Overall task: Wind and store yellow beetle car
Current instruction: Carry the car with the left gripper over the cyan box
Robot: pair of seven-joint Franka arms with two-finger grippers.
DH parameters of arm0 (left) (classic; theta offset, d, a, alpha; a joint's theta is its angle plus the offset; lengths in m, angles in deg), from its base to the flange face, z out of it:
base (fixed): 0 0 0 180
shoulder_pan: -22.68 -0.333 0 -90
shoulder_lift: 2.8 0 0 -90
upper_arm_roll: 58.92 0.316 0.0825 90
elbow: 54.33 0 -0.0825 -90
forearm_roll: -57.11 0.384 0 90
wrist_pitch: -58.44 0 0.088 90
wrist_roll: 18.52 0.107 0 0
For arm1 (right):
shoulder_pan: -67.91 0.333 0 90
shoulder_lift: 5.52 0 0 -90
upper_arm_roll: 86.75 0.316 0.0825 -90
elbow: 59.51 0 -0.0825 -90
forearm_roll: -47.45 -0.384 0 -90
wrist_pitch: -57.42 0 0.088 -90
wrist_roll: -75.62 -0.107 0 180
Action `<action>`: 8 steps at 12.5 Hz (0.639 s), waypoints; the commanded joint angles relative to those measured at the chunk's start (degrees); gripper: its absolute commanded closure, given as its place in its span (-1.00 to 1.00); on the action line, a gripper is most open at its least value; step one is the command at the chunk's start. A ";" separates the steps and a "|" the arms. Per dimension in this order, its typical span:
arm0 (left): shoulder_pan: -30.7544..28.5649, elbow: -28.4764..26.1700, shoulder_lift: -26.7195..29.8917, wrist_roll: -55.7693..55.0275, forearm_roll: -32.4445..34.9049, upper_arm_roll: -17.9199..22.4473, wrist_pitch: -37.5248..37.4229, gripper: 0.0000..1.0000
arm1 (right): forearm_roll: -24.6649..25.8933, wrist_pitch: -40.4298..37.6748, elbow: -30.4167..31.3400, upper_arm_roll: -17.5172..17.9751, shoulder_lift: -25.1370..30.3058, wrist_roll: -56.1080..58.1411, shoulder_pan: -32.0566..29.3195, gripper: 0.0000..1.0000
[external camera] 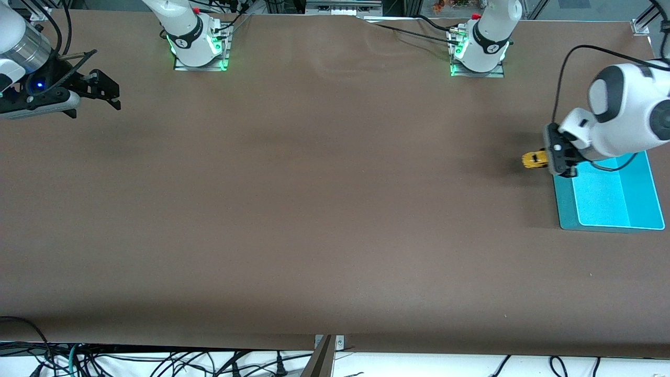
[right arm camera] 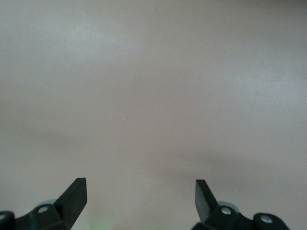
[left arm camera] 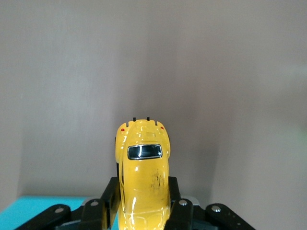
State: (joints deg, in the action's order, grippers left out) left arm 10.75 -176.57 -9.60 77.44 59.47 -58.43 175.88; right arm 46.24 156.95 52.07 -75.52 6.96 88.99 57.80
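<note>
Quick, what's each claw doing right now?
Left claw: closed on the yellow beetle car, beside the blue tray.
Right claw: open, holding nothing, waiting above the table.

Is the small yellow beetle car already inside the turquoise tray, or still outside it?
Outside. The left gripper is shut on the yellow beetle car, over brown table beside the rim of the turquoise tray.

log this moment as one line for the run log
left gripper: shut on toy car, beside the tray | right gripper: open, waiting at its end of the table | car not yet in tray
</note>
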 commanded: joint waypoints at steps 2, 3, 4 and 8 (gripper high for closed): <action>2.26 8.76 -5.05 13.61 1.07 8.20 -2.56 1.00 | -0.64 0.23 -0.05 -0.16 0.62 -0.79 0.18 -1.00; 2.26 10.08 -6.11 15.55 1.07 9.60 -2.56 1.00 | -0.55 0.23 0.03 -0.16 0.79 -0.62 0.18 -1.00; 2.09 11.40 -7.60 17.22 1.07 10.66 -2.56 1.00 | -0.55 0.14 0.03 -0.16 0.88 -0.27 0.18 -1.00; 0.42 14.92 -13.58 20.93 1.07 11.99 -1.86 1.00 | -0.55 0.23 0.03 -0.25 0.88 0.17 0.18 -1.00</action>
State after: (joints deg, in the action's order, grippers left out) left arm 11.33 -165.43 -19.68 96.37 59.47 -46.84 175.18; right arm 46.22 157.14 52.07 -75.52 7.05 88.99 57.80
